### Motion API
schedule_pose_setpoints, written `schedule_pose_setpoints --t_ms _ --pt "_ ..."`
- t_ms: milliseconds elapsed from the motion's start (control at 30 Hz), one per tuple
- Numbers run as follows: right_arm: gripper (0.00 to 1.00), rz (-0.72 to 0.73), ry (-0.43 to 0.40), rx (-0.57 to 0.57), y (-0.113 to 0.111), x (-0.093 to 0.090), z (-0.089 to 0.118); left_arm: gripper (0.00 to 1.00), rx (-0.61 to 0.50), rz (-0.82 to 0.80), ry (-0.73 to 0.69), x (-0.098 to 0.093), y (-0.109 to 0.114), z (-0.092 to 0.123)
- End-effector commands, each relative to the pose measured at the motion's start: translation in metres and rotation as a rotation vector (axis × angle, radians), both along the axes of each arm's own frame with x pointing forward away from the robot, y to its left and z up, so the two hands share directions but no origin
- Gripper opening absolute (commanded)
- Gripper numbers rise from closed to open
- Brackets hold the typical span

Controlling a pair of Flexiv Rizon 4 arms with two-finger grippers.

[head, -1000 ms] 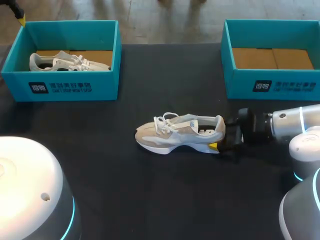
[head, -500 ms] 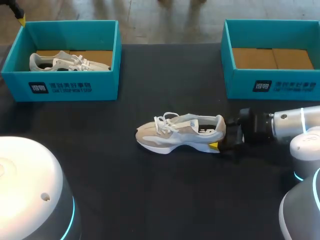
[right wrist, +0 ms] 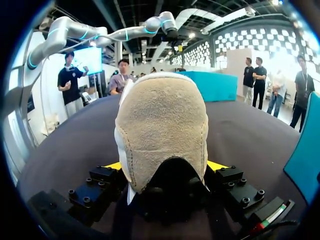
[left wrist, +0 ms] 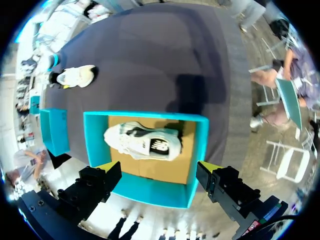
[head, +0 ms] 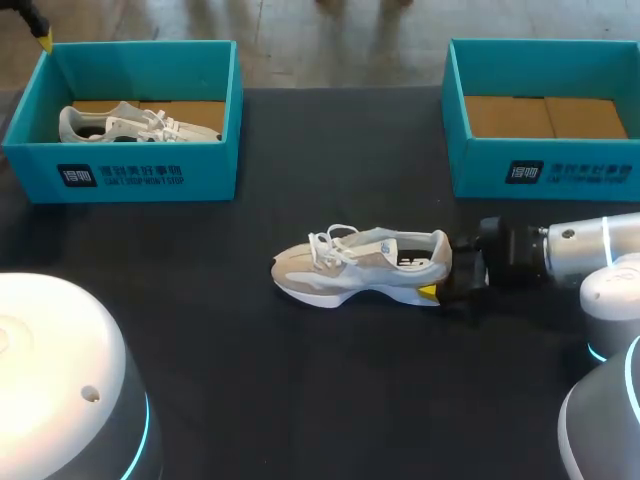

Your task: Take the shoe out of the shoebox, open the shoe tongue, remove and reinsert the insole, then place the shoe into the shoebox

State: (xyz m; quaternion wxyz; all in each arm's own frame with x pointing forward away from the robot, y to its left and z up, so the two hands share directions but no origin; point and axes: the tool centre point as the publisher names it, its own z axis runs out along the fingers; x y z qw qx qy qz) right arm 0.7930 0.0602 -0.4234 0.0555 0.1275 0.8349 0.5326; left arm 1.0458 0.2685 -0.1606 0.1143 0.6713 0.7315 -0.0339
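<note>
So the sneaker [head: 360, 265] is out of its box, sitting upright on its sole about mid-worktop [head: 300, 380], toe pointing toward the left edge. The right gripper [right wrist: 165, 167] is on the heel, a yellow tip tight against each side, so I'd call that pinching the heel. The laces [head: 335, 245] look done up and the tongue isn't pulled open, so my read is that step one is finished and we're at the "open the tongue" part.

The empty shoebox [head: 560, 170] sits at the far right corner. At the far left corner there's another shoebox [head: 120, 175] with a second sneaker [head: 135, 123] lying in it, and the left gripper [left wrist: 159, 167] hangs above that one, fingers spread wide, holding nothing.

Next move, I'd guess: the right keeps the heel pinned while the left comes over to the middle, gets a finger under the tongue and lifts it. If the heel isn't held firm, the shoe will probably just slide.
</note>
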Motion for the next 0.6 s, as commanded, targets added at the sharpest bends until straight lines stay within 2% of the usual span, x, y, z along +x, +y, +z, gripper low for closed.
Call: schedule_pose_setpoints --t_ms 33,167,367,467,600 --pt "0.00 -0.002 0.000 -0.004 0.000 -0.001 0.001 1.00 0.006 0.004 0.030 -0.016 -0.017 0.007" --pt "0.00 -0.002 0.000 -0.004 0.000 -0.001 0.001 1.00 0.029 0.008 0.064 -0.030 -0.041 0.011" --pt "0.00 -0.002 0.000 -0.004 0.000 -0.001 0.001 1.00 0.083 0.134 0.093 -0.046 -0.079 0.012" --pt "0.00 -0.002 0.000 -0.004 0.000 -0.001 0.001 1.00 0.100 0.270 0.124 -0.051 -0.092 0.009" --pt "0.00 -0.002 0.000 -0.004 0.000 -0.001 0.001 1.00 0.126 0.547 0.202 -0.055 -0.103 0.002"
